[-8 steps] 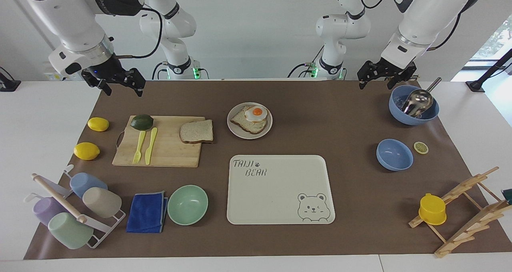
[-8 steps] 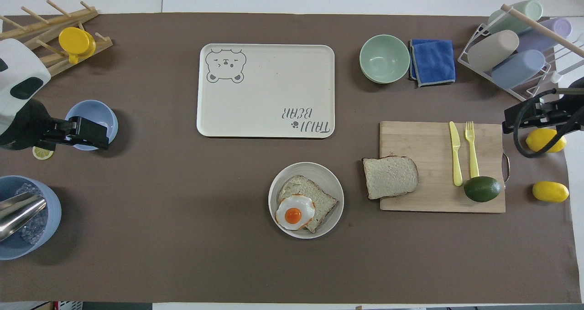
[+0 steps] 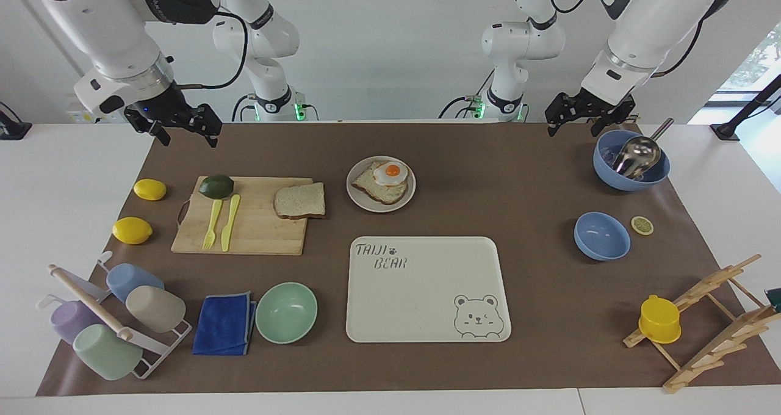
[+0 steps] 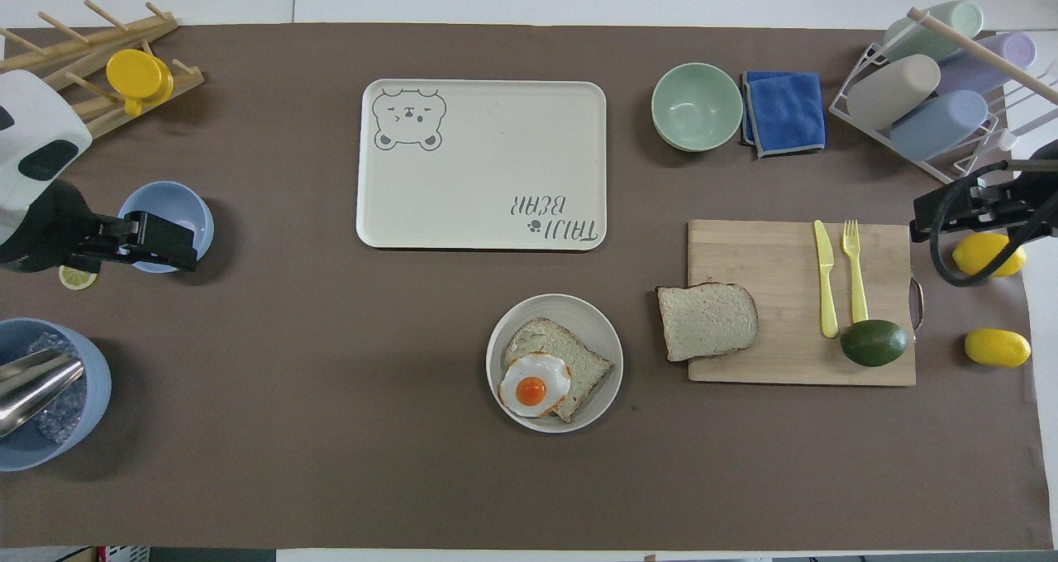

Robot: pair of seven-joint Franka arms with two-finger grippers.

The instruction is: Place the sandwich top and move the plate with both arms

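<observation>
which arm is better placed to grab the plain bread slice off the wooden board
Right. The right gripper hangs at the wooden cutting board's end of the table, where the plain light-brown bread slice lies. The left gripper waits near the smaller blue bowl at the other end.

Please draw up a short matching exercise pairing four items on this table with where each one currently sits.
Things:
1. sandwich top
2. fried egg
3. metal scoop
4. lemon slice

Places:
A. on the brown mat beside the smaller blue bowl
B. in the larger blue bowl
C. on the wooden cutting board, at its edge nearest the plate
D. on a bread slice lying on the plate

Pairs: 1-C, 2-D, 3-B, 4-A
</observation>
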